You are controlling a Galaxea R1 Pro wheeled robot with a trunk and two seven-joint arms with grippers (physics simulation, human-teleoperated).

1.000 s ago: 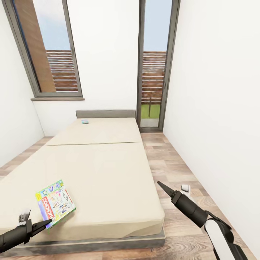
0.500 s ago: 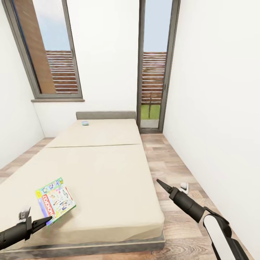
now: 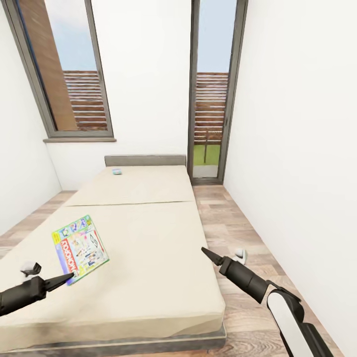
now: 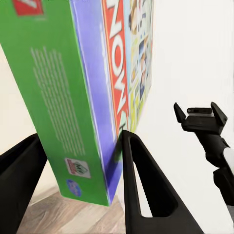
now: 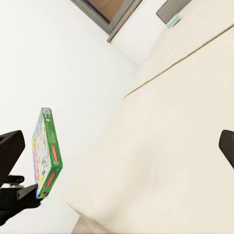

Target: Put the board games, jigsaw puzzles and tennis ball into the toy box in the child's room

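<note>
Gripping board game (image 3: 80, 247) edge, left fingers (image 4: 141, 185), above bed (image 3: 148, 238)

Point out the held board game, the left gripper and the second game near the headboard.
board game (image 3: 80, 247), head view, cover centre
left gripper (image 3: 68, 278), head view, fingertips
second game (image 3: 117, 171), head view, its top face

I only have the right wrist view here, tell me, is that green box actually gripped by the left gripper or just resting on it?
Observer: Gripped. In the left wrist view the board game sits between both fingers of the left gripper.
Operator: Is it off the bed?
Observer: The head view shows it held tilted above the bed.
Operator: And my right gripper?
Observer: The right gripper carries nothing; the left wrist view shows it open.
</note>
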